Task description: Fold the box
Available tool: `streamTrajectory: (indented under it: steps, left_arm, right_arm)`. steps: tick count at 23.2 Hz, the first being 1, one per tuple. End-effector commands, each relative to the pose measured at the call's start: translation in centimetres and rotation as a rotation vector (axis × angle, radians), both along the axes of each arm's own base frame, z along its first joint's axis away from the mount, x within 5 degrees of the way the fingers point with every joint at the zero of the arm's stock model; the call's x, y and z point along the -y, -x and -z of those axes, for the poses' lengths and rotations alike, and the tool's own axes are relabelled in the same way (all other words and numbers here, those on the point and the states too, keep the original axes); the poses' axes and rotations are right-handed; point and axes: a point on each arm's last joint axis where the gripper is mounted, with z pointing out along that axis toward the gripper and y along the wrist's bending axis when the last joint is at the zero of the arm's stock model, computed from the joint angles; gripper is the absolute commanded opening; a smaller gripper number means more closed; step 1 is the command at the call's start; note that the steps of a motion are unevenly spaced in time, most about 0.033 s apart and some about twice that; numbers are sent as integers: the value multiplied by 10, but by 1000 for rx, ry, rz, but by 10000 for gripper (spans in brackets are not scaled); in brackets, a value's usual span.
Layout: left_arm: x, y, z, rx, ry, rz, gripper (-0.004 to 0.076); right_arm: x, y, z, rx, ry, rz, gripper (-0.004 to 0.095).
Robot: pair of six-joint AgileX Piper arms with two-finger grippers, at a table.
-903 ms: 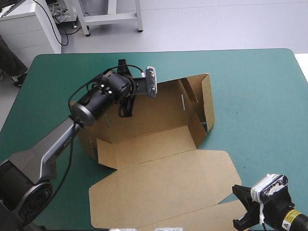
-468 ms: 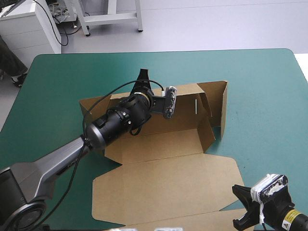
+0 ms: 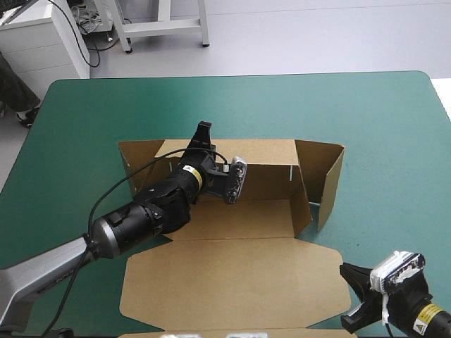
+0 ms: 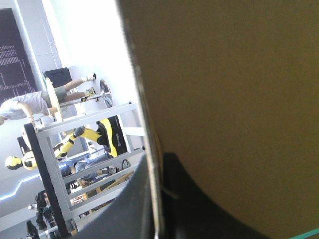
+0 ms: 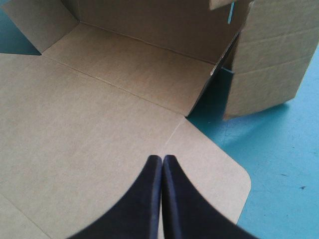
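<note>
The brown box point(image 3: 232, 211) lies mid-table with its back wall point(image 3: 261, 151) standing upright. Its right side flap point(image 3: 328, 179) stands angled outward, and the lid point(image 3: 232, 282) lies flat toward the near edge. My left gripper point(image 3: 203, 135) reaches over the box floor and is shut on the back wall's top edge. In the left wrist view the box point(image 4: 229, 99) fills the space ahead, its edge pinched in the left gripper point(image 4: 158, 167). My right gripper point(image 3: 351, 296) is shut and holds nothing, hovering by the lid's right corner point(image 5: 224, 174); the right gripper point(image 5: 162, 160) points toward the box floor point(image 5: 134, 64).
Bare teal-green cover point(image 3: 380, 120) surrounds the box at the far side and to the right. The left side flap point(image 3: 134, 158) stands at the box's left end. The lid's front edge lies close to the table's near edge.
The left gripper has swung the box round, so the back wall now stands square to the table and the lid lies straighter. The right gripper has stayed put.
</note>
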Motion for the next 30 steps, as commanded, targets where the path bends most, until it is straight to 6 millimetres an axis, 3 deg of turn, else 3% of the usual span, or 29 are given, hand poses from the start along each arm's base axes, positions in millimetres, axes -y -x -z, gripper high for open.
streamTrajectory:
  steps: [1, 12, 13, 15, 17, 18, 21, 25, 27, 30]
  left_arm:
    - [-4, 7, -13, 24, 38, 5, -8]
    - [-4, 9, -16, 27, 54, 14, -8]
    - [-5, 11, -19, 30, 62, 13, -8]
    - [-9, 13, -25, 43, 78, 14, -8]
    - [-10, 14, -25, 43, 75, 6, -8]
    - [-11, 14, -24, 39, 73, 3, -8]
    - [-11, 14, -22, 28, 68, -4, -8]
    - [-12, 14, -21, 26, 63, -9, -8]
    - [-10, 17, -21, 25, 58, -4, -8]
    - [-7, 20, -21, 25, 58, 11, -8]
  right_arm:
    - [-1, -4, -15, 89, -58, 19, -14]
    - [3, -6, -15, 123, -6, 45, 13]
    - [3, -6, -15, 122, -8, 45, 52]
    - [2, -6, -16, 115, -23, 43, 282]
    - [2, -6, -16, 115, -29, 42, 451]
    - [2, -5, -19, 124, -34, 43, 486]
    - [6, -4, -41, 129, -120, 101, 488]
    - [8, -17, -71, 115, -25, 168, 479]
    - [4, -30, -92, 111, 20, 186, 476]
    - [-3, -50, -109, 99, 75, 214, 454]
